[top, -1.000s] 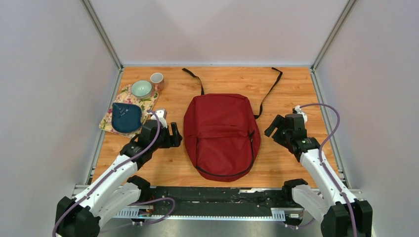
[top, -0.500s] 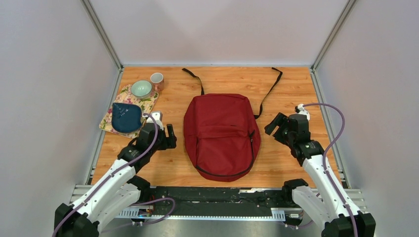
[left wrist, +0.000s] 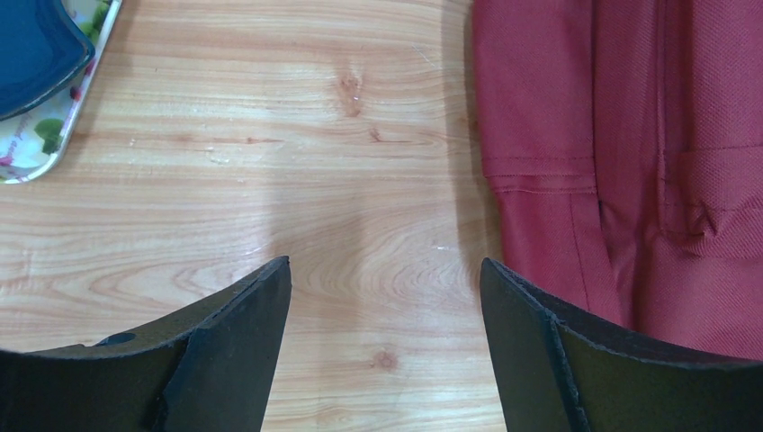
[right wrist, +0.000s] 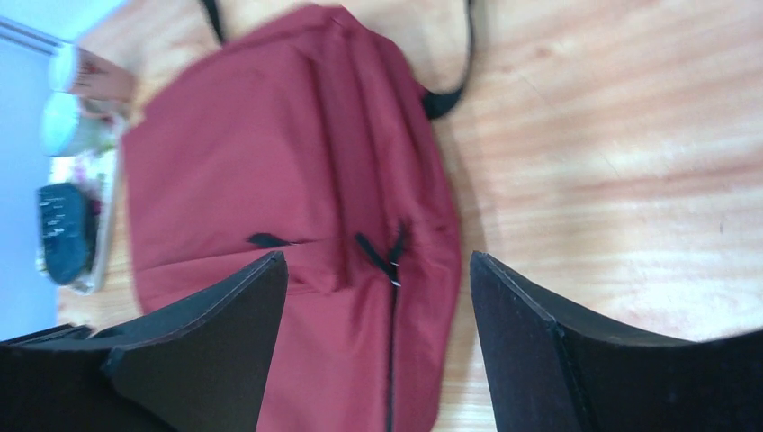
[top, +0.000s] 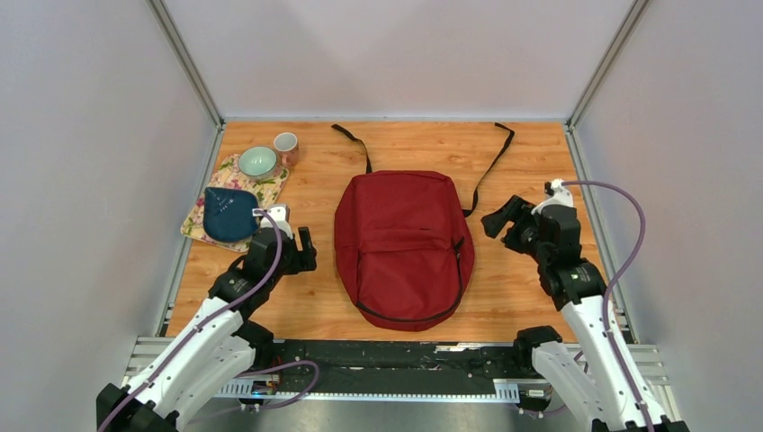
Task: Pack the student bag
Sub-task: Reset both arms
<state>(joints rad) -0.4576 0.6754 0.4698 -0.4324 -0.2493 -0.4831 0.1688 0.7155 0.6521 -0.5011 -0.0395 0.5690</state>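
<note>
- Backpack (top: 402, 248), red cloth, lies flat in the middle of the tabletop (top: 504, 297), its two black straps (top: 490, 166) trailing toward the far edge and its rounded end toward my bases.
- It reads to me as soft and limp: the fabric shows folds and stitched seams in the left wrist view, so I expect it to sag and bunch wherever I pinch it instead of lifting as one piece.
- It looks fairly flat, so I judge it light; whether anything is inside I cannot tell, and the zipper looks closed along the side I can see.
- My best holds would be the black zipper pull (right wrist: 393, 261) on the side nearest my right arm, a stitched seam edge, or a strap; the broad woven panel gives little to bite on.
- My left fingers (left wrist: 385, 306) are spread apart with nothing between them, hanging over bare wood just beside the bag's left edge.
- My right fingers (right wrist: 378, 297) are likewise apart and empty, held above the tabletop to the right of the bag and looking across it.
- Off to the left sit a flowered tray (top: 200, 225) carrying a dark blue dish (top: 228, 213) and a pale green bowl (top: 257, 162), with a small cup (top: 286, 144) just beside the bowl.
- The bowl and cup look hard and breakable, the dish hard too.
</note>
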